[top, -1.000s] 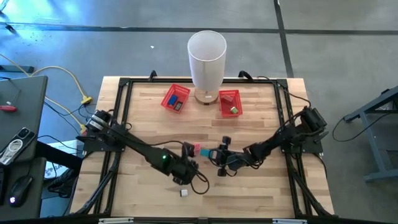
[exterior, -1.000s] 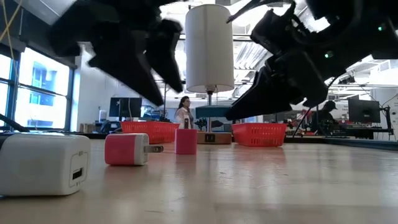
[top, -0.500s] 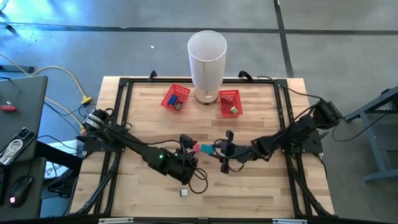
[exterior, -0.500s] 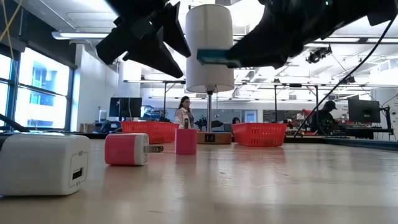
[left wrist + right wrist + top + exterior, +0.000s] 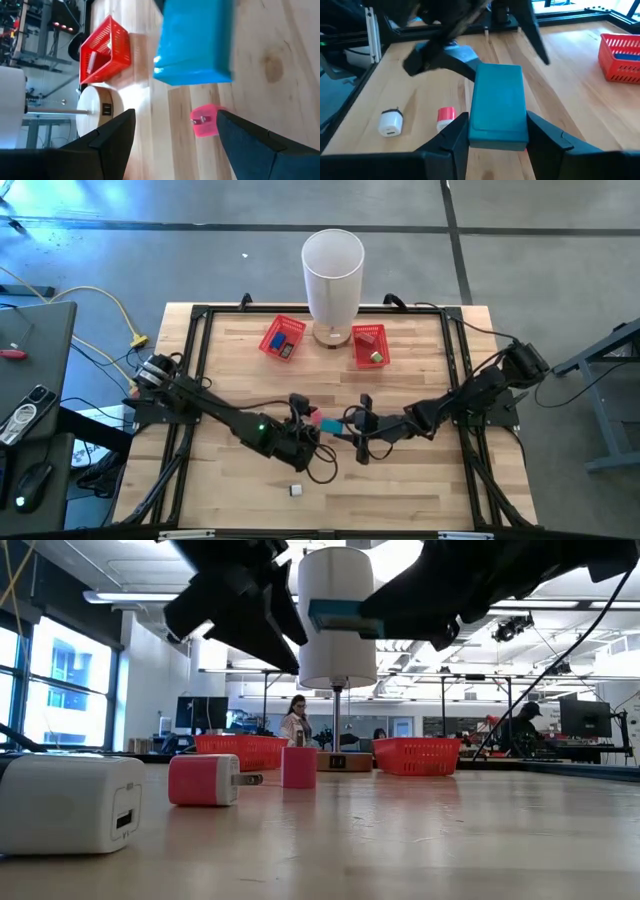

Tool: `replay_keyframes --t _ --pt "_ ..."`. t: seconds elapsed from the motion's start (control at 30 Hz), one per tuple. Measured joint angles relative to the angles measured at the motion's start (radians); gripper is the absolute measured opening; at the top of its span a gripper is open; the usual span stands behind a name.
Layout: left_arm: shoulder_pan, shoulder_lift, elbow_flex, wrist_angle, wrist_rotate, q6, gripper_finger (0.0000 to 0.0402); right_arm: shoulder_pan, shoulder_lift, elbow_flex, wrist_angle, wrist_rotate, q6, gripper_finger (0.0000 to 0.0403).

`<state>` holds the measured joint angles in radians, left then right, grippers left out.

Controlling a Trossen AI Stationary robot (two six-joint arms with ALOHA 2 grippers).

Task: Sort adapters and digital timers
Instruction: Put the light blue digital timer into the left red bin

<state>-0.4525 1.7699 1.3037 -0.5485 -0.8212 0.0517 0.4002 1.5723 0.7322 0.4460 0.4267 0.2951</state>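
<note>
A teal rectangular device [image 5: 497, 95] hangs above the table's middle, with my right gripper [image 5: 497, 118] shut on it; the low view shows it [image 5: 335, 618] well off the wood. My left gripper [image 5: 176, 114] stands open just left of it [image 5: 302, 418], with the device [image 5: 195, 45] ahead of its fingers and not between them. On the table below lie a pink adapter [image 5: 205, 121] and a second pink one standing upright [image 5: 299, 767]. A white adapter [image 5: 390, 122] rests nearer the front edge. My right gripper pinches the teal device's two long sides [image 5: 476, 132] between its two fingers, at the end nearest the wrist. The fingers come from the table's right, slanting slightly down, and lie along the device. It sticks out ahead of them, about level and lifted clear.
Two red baskets [image 5: 283, 337] [image 5: 369, 345] stand at the far edge, either side of a tall white cylinder on a round base [image 5: 332, 275]. The left basket holds something blue, the right something green. A person shows in the room behind [image 5: 296, 720].
My right gripper has risen from just above the table with the teal device, which now hangs clear and about level. My left gripper has tipped its fingers up and toward the device while rising and shifting a little.
</note>
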Motion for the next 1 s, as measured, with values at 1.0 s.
replay_keyframes --t 1.0 --pt "0.015 0.001 0.0 0.217 0.022 0.132 0.0253 -0.002 0.0 0.0 0.007 -0.011 0.052 0.0145"
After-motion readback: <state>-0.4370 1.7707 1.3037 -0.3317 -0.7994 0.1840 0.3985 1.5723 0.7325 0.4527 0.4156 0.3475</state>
